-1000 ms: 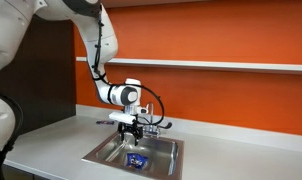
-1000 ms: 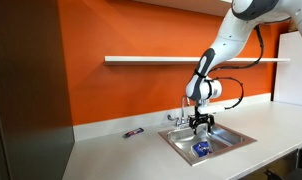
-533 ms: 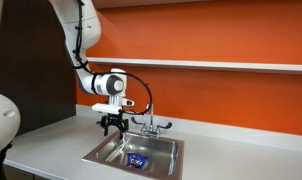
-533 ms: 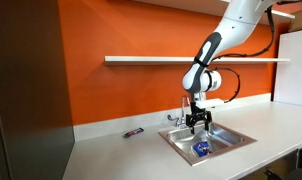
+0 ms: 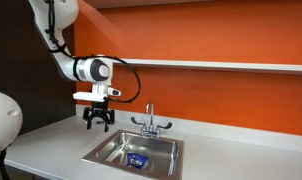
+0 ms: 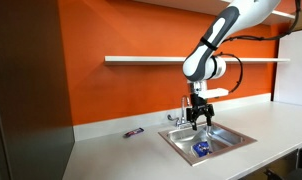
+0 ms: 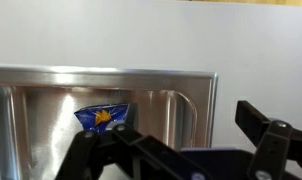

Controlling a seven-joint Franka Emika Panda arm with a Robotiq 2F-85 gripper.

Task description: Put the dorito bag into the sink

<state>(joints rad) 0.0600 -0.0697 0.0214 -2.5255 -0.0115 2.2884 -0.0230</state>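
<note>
Pale grey countertop point(image 5: 241, 158) fills the front in both exterior views, w/ a rectangular stainless-steel sink point(image 5: 109, 150) set into it. Small flat blue dorito bag point(image 5: 137, 160), yellow-orange & white print, lies on the basin floor, well apart from the black two-finger gripper point(image 5: 98, 122). Wrist view agrees: bag point(image 7: 102, 117) flat inside the steel walls, nothing on it. Gripper hangs high above the counter near the basin edge, fingers point(image 7: 273, 131) spread apart, nothing between them.

Judgement: placing looks done; what's left is clearing out. Best done by going straight up & away from the basin, fingers apart, no dip toward the bag.

Obstacles: chrome two-handled faucet point(image 5: 148, 122) stands at the back rim, near the gripper, so swing the wrist away from it. Small dark flat item point(image 6: 133, 132) lies on the counter, well apart from the sink; can't tell what it is. Farther off, a long white wall shelf point(image 5: 221, 65) runs along the orange wall point(image 5: 241, 95), so mind the elbow.
</note>
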